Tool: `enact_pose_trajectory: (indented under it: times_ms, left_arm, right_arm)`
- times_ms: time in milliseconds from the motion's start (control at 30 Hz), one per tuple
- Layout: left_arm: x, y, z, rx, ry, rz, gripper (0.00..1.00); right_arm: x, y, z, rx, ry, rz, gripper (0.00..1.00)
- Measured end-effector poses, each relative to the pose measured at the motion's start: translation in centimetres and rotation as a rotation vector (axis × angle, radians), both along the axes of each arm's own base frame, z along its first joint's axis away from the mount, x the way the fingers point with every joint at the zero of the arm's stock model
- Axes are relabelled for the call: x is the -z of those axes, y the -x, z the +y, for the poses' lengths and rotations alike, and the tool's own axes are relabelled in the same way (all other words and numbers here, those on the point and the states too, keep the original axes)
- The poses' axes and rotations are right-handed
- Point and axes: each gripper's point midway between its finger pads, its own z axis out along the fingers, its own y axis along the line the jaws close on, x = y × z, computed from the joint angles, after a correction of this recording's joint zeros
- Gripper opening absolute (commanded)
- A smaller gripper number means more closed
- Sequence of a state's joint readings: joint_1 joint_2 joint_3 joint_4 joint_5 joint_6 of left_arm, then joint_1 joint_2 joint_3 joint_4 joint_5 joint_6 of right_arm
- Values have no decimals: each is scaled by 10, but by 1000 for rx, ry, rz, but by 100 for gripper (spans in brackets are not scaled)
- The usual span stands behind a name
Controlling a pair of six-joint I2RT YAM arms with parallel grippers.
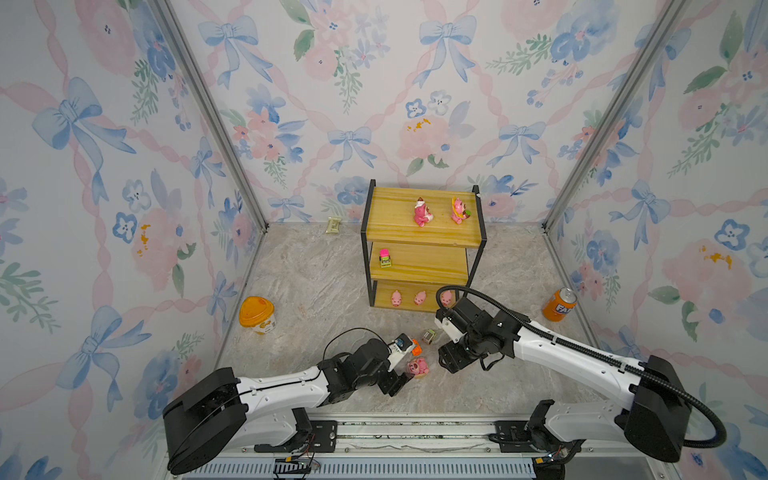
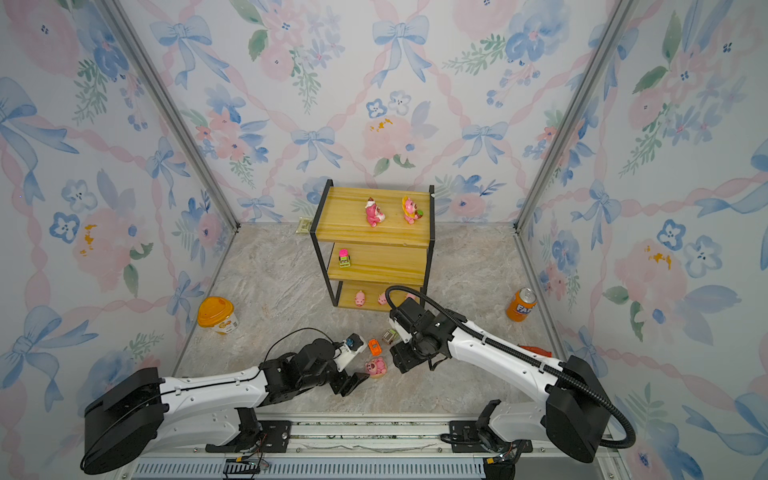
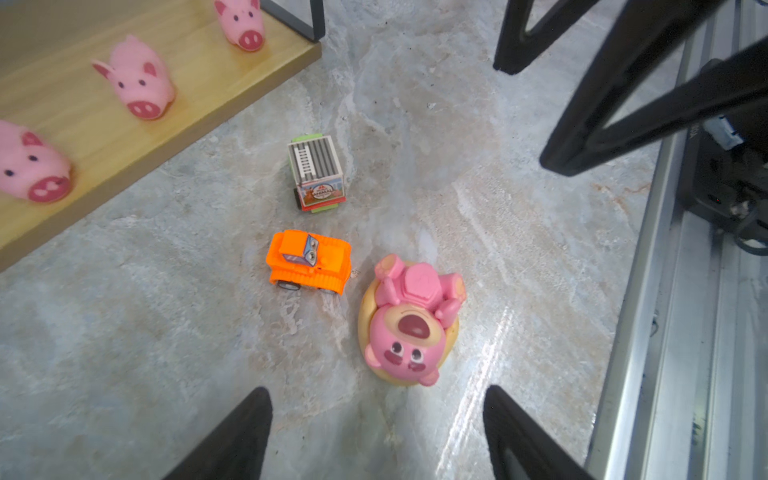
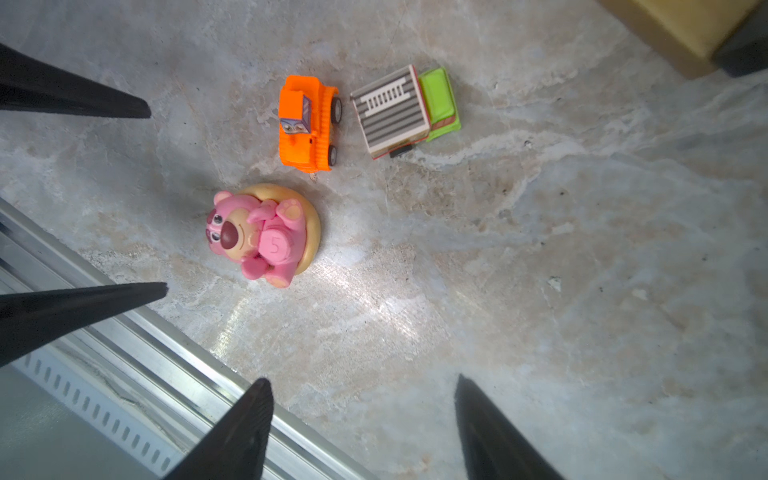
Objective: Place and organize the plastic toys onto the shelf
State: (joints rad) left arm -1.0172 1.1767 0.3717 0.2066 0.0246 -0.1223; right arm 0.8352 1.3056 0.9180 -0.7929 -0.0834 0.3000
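the shelf stands at the back of the table, near the far wall. on its top board two pink figurines stand upright side by side, one near the middle and one toward the right end. the pink-green car sits at the left end of the middle board. three pink pigs stand in a row on the bottom board, snouts facing the front; the right one is partly behind the right arm's cable.

three toys lie on the table in front of the shelf. the pink bear figurine is tipped onto its back in its tan ring, its face turned up. the orange car is just behind it, on its wheels. the grey-green car is beside the orange car on the shelf side, apart from it.

the left claw hangs low just left of the bear. in the left wrist view its jaws stand wide apart with nothing between them, and the bear and orange car lie ahead of the tips. the right claw hangs just right of the bear, pointing toward it. its jaws are also spread and empty in the right wrist view. neither claw touches a toy, and the bear lies between the two.

an orange-lidded yellow tub stands at the left side of the table and an orange soda can at the right. a small packet lies by the back wall, left of the shelf.
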Motion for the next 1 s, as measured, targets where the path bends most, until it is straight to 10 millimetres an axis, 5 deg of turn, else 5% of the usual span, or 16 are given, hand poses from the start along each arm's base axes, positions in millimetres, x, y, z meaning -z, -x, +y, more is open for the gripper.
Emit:
enact_pose_trajectory:
  times_ms: [500, 1000]
  left_arm:
    - [11, 1, -37, 145, -22, 2, 81]
    - [22, -2, -64, 211, -38, 27, 70]
  right_arm:
    - [-4, -10, -31, 162, -29, -5, 73]
    - [-13, -18, -49, 253, -70, -19, 72]
